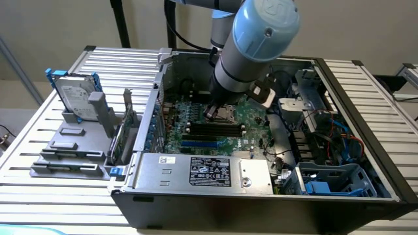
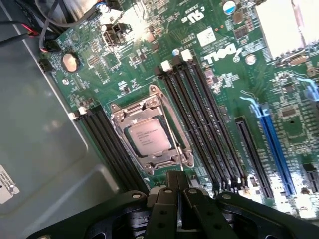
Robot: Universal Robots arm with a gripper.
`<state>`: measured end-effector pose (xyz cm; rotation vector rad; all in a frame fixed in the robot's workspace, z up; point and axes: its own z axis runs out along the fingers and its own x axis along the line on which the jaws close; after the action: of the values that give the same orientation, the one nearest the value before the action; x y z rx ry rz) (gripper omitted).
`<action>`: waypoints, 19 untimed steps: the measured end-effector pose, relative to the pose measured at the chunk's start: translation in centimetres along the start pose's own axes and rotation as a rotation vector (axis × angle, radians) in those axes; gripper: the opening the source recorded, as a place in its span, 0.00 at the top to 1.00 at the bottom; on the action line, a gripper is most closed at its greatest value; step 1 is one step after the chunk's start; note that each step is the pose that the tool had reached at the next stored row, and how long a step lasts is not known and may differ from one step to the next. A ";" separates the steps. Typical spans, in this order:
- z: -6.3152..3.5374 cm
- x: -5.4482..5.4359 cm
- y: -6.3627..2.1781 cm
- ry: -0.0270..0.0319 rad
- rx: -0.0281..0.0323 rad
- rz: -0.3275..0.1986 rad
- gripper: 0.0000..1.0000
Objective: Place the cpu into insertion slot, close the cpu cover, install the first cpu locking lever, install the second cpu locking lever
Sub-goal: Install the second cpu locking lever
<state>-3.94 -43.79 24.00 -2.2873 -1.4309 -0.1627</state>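
Note:
The cpu (image 2: 149, 137) lies flat in the insertion slot (image 2: 172, 160), pale metal face up, on the green motherboard. The silvery cpu cover (image 2: 130, 110) is folded down around it, framing the chip. A thin metal lever (image 2: 175, 125) runs along the socket's side next to the memory slots. My gripper (image 2: 175, 180) hovers just off one edge of the socket, its black fingers (image 2: 164, 204) pressed together with nothing between them. In the exterior view the gripper (image 1: 219, 108) hangs low inside the open computer case, right over the socket (image 1: 225, 116).
Long black memory slots (image 2: 204, 129) flank the socket on both sides. Blue and black expansion slots (image 2: 276, 144) lie further off. Cables (image 2: 50, 25) and a coin battery (image 2: 70, 61) sit near the board's edge. Outside the case, a hard drive (image 1: 73, 95) stands in a grey holder.

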 end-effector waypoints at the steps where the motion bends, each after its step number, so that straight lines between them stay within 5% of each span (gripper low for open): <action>1: -0.13 -0.3 0.08 0.0000 0.0000 0.000 0.89; 6: -0.22 -1.1 -0.26 0.0018 0.0007 0.000 0.89; 10: -0.03 -1.4 -0.67 0.0091 0.0011 0.005 0.89; 19: 0.52 -1.4 -0.65 0.0290 -0.0080 0.041 0.89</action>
<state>-5.20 -44.46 23.29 -2.3094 -1.3704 -0.1887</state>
